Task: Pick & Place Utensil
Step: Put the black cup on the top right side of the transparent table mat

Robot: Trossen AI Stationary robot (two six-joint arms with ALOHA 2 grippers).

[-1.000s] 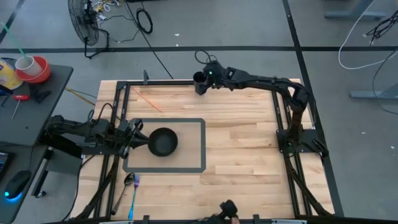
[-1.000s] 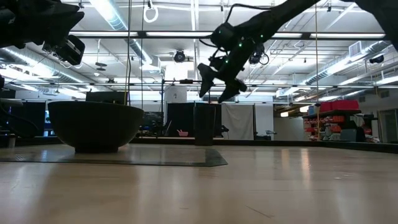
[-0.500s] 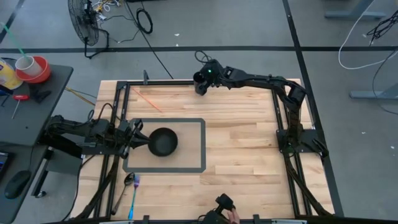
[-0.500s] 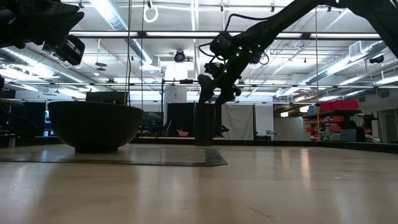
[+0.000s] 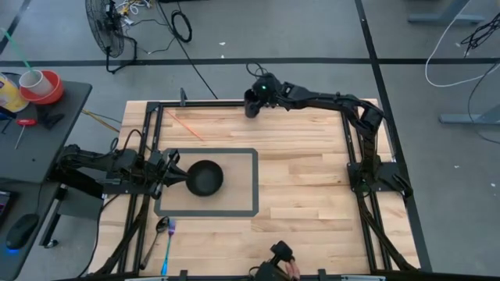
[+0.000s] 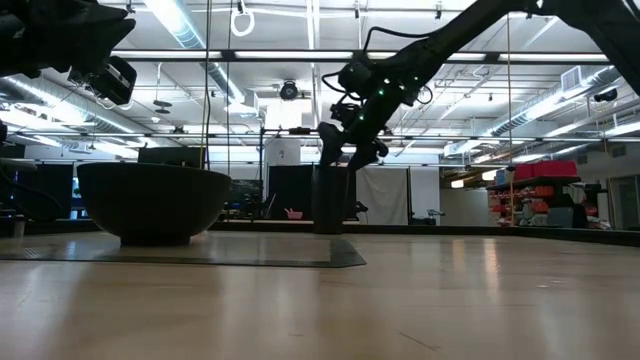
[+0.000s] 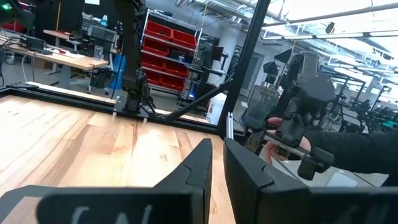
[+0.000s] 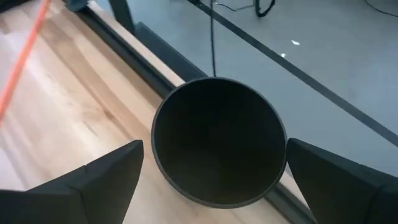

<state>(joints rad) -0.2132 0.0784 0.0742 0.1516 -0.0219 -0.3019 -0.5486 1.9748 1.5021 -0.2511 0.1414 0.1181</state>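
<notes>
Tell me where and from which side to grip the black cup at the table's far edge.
Grip the black cup across its round body just below the rim, coming in at a slant from above. It stands upright with its mouth open, and the right gripper already hangs over it, open, one finger on each side of it. The left gripper waits by the bowl.

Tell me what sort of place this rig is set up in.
Probably a robotics lab or workshop: red parts-bin shelving and workbenches behind the wooden table, exposed ceiling ducts with strip lights, and a floor fan among loose cables.
</notes>
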